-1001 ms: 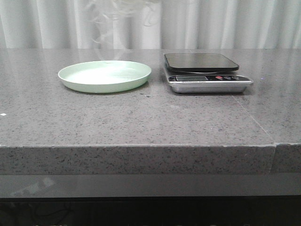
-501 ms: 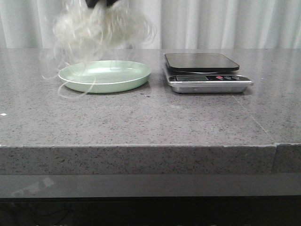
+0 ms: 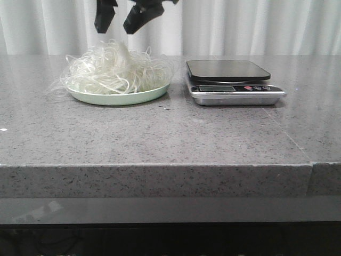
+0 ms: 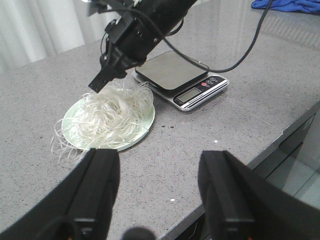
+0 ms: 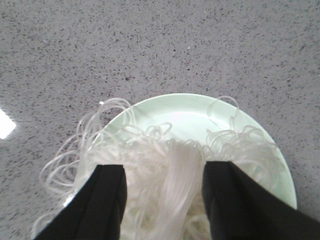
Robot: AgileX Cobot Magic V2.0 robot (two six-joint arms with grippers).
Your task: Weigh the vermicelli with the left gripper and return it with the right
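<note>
The vermicelli, a fluffy tangle of whitish strands, lies heaped on a pale green plate, with strands hanging over its rim. My right gripper hangs just above the heap with its jaws open and holds nothing. In the right wrist view a tuft of vermicelli stands up between the open fingers of the right gripper over the plate. My left gripper is open and empty, over bare table near the front edge, well away from the vermicelli. It does not show in the front view.
A kitchen scale with a dark platform and steel base stands right of the plate; it also shows in the left wrist view, behind the right arm. A curtain hangs behind the grey stone table.
One second ago the plate was bare. The vermicelli came down from above in a black gripper, now lies on the plate, and the gripper has opened and let it go.
</note>
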